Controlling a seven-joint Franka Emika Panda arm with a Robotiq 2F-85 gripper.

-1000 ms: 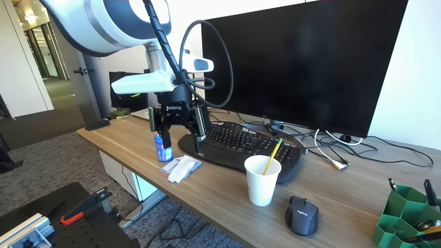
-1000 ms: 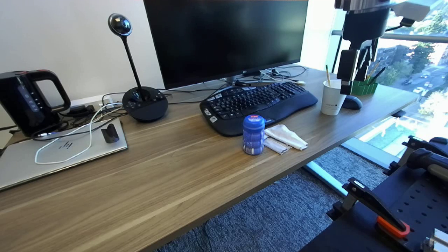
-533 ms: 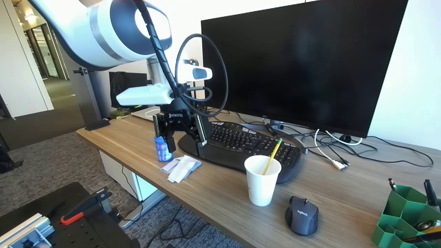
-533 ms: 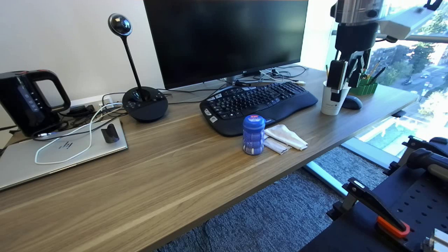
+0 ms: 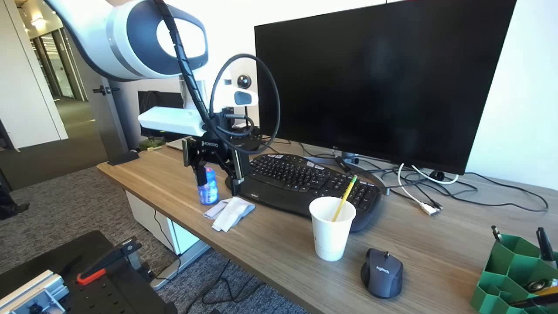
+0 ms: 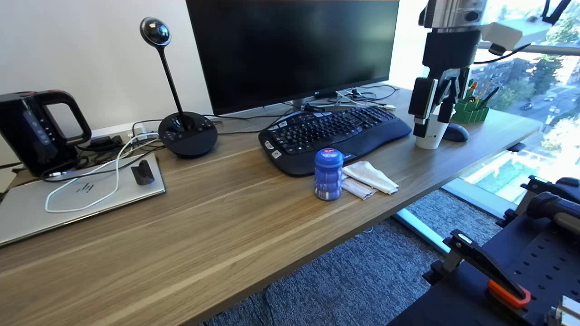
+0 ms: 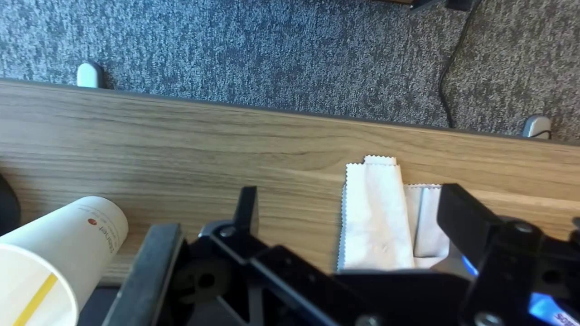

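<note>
Gripper [image 5: 219, 186] hovering near cloth [image 7: 378, 217], left of cup [image 5: 330, 237], empty, jaws parted; likely approach step, grasping needing descent.

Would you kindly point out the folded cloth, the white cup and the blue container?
Folded cloth [image 7: 378, 217], in the wrist view: its white part.
White cup [image 5: 331, 237], in an exterior view: its wall.
Blue container [image 6: 328, 179], in an exterior view: its body.

In an exterior view the pincer [image 5: 219, 186] hangs with jaws spread, partly hiding the left end of the keyboard [image 5: 301, 174]. Near that end, a blue bottle [image 5: 209, 192] stands and a cloth [image 5: 233, 213] lies on the table [image 5: 270, 235]. Before the right end are a mouse [image 5: 382, 274] and a white cup [image 5: 330, 237] holding a pencil [image 5: 344, 198]; behind the keyboard stands a monitor [image 5: 370, 91].
</note>
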